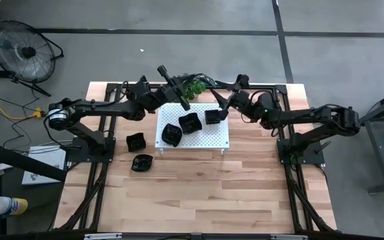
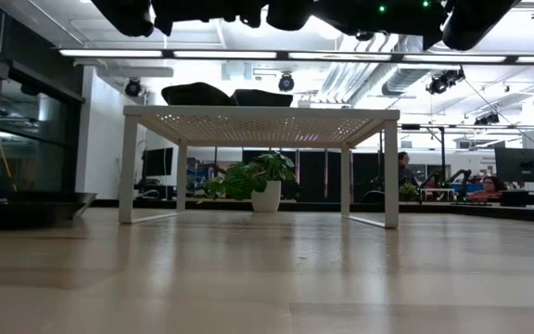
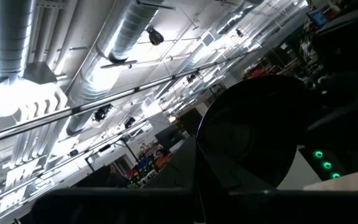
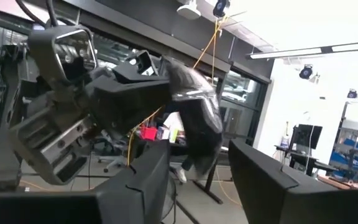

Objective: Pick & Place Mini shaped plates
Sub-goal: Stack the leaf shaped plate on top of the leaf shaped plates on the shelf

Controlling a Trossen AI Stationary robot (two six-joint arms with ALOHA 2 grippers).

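Both grippers are raised above the far edge of the white perforated board (image 1: 199,138), near the green plant (image 1: 193,85). My left gripper (image 1: 185,90) is shut on one glossy black mini plate (image 4: 194,121), seen round in the left wrist view (image 3: 247,130). My right gripper (image 4: 197,186) faces it, open. Its fingers stand on either side of that plate's lower edge, apart from it. Three plates (image 1: 172,133) (image 1: 190,122) (image 1: 212,117) sit on the board. Two more (image 1: 136,141) (image 1: 142,162) lie on the wooden table to its left. My left gripper pinches the plate's rim (image 4: 174,79) between its two fingers. The fingers slant upward, coming from the table's left. The plate stands on edge, lifted clear of the board and the table, most of it beyond the fingers. In the left wrist view the place of contact is dark.
The board is a small raised shelf on legs (image 2: 392,176), with room beneath it. The potted plant (image 2: 258,181) stands behind it at the table's far edge. Black frame rails run along both table sides. The near half of the table (image 1: 199,193) is bare wood.
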